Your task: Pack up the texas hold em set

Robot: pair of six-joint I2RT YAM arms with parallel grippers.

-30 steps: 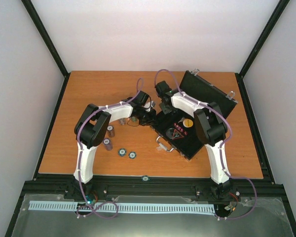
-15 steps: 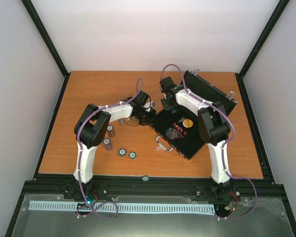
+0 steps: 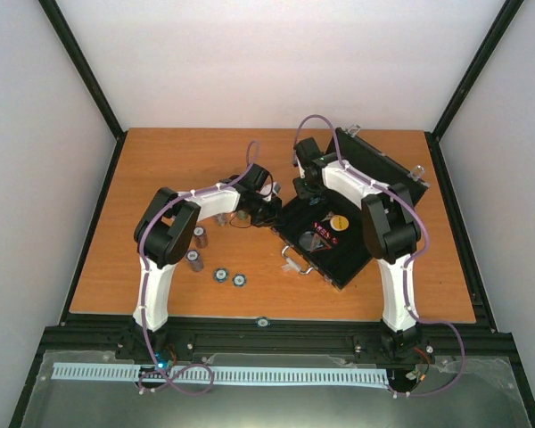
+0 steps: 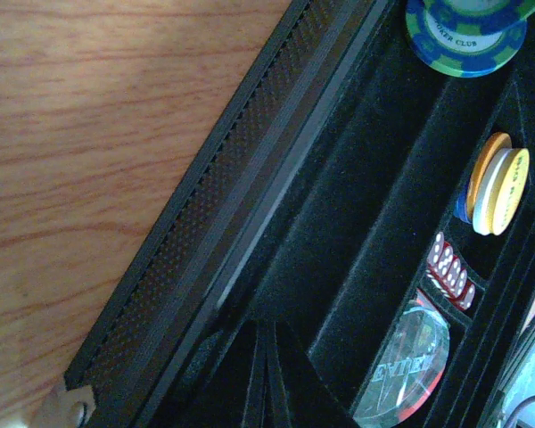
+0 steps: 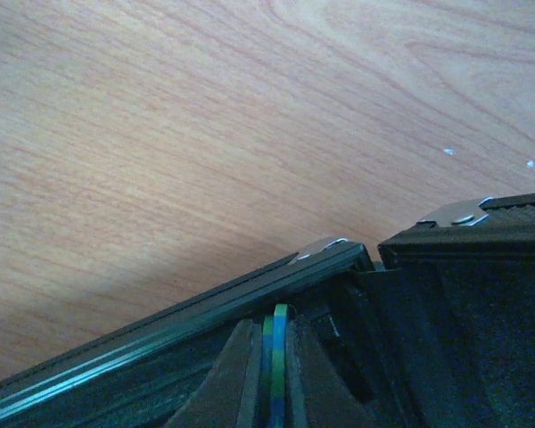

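right jaws pinch green-blue chip (image 5: 274, 357) edge-on at case (image 5: 160, 337) rim; left jaws closed, empty.

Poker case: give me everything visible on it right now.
The case is a flat black rectangular box, textured shell, silver corner plates, a metal handle on its near-left side. It lies open and diagonal on the wooden table, right of centre, lid raised at the far right. Black foam slots hold chips, red dice, a clear disc. The left tool hangs shut over the slots; the right tool, at the far corner, pinches a blue-green chip.
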